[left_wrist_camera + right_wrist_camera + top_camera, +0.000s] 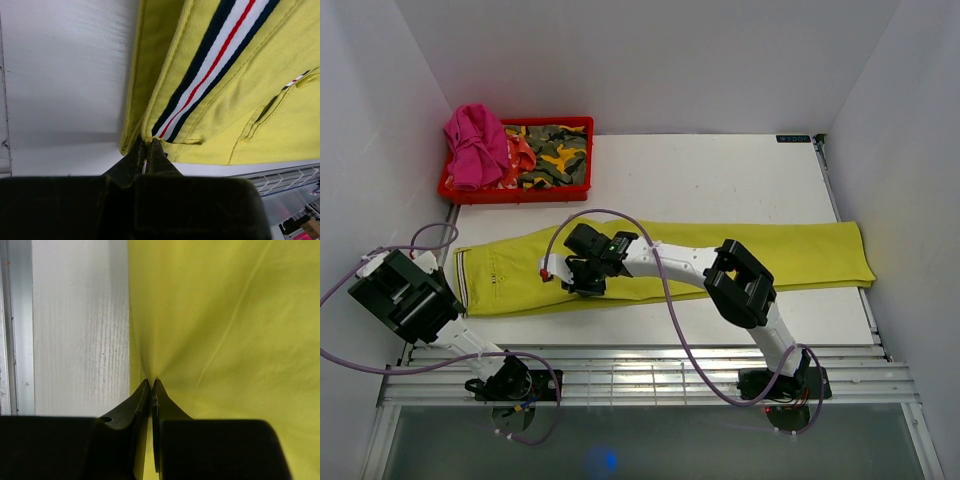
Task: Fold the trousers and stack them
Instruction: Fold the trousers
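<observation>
The lime yellow-green trousers [760, 255] lie spread flat across the table, waistband at the left and leg ends at the right. The waistband has a navy, white and red stripe [210, 65]. My left gripper [146, 146] is shut on the near left corner of the waistband; in the top view its fingers are hidden under the arm. My right gripper [585, 285] is shut on the near edge of the trousers at the upper leg. In the right wrist view [151, 383] the cloth puckers into the closed fingertips.
A red tray [582, 125] at the back left holds camouflage clothes [555, 155] and a pink garment [475, 145]. A metal rail [650, 365] runs along the table's near edge. White walls close in both sides.
</observation>
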Controlling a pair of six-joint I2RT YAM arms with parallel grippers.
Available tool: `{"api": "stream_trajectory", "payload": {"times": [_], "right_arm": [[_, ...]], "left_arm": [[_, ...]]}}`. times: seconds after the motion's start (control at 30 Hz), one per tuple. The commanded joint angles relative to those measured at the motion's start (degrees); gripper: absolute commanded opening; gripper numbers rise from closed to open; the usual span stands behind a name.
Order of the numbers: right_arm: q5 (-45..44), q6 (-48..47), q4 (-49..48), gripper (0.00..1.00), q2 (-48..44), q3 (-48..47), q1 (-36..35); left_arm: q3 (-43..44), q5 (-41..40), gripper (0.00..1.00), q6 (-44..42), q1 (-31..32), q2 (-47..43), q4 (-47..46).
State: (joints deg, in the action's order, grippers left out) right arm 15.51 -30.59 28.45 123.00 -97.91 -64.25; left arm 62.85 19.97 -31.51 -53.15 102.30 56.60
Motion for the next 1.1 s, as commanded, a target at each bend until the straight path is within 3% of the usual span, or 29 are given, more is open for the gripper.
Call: {"api": "stream_trajectory", "payload": {"times": [0.0,0.3,0.33,0.37,0.4,0.43,0.5,0.6,0.77,0.83,0.9,1.0,1.03,1.07], "right_arm": [[3.38,1.41,4.07,0.08,-2.5,2.9,0.0],[6.29,3.25,4.07,0.08,5.84,-0.69,0.0],[6.03,3.34,4.25,0.08,6.37,-1.14,0.0],[5.59,3.6,4.34,0.14,6.98,-1.49,0.0],[5.5,3.69,4.42,0.2,7.08,-1.84,0.0],[5.15,3.69,4.42,0.33,7.08,-1.93,0.0],[5.15,3.96,4.51,0.42,6.47,-1.94,0.26],[7.51,5.18,6.7,0.59,3.75,-3.25,1.4],[16.64,9.92,6.45,0.78,-5.91,-3.78,10.07],[18.06,12.12,5.92,0.79,-6.72,-4.31,13.69],[17.19,12.66,5.92,0.74,-5.41,-5.44,18.44],[16.48,13.89,8.37,0.63,-1.28,-7.46,22.58],[15.88,14.24,8.99,0.59,0.12,-7.04,23.63],[15.43,14.24,8.99,0.56,0.57,-7.03,23.9]], "left_arm": [[-2.38,-7.66,0.0,-2.59,-0.38,4.13,-15.2],[-0.63,-4.25,0.0,-3.12,-0.38,2.29,-13.28],[-0.28,-2.49,0.06,-3.99,-0.38,1.42,-10.83],[-0.27,-0.82,0.22,-4.61,-0.38,-1.46,-10.2],[-0.1,0.93,0.32,-7.05,-0.38,-3.32,-9.24],[0.34,2.95,0.42,-8.82,-0.38,-5.51,-6.35],[1.04,8.73,0.68,-11.81,-0.38,-12.87,-3.18],[3.76,16.03,0.78,-17.79,-0.38,-20.01,4.12],[11.92,29.93,0.84,-21.06,0.58,-27.77,10.9],[13.35,34.5,0.84,-19.48,3.56,-26.99,9.94],[12.83,34.53,0.83,-13.0,11.19,-26.19,6.09],[10.81,32.07,0.79,-1.31,22.27,-24.17,-6.38],[10.45,29.72,0.78,4.29,27.25,-22.43,-15.98],[10.45,28.65,0.76,4.35,29.65,-21.1,-16.08]]}}
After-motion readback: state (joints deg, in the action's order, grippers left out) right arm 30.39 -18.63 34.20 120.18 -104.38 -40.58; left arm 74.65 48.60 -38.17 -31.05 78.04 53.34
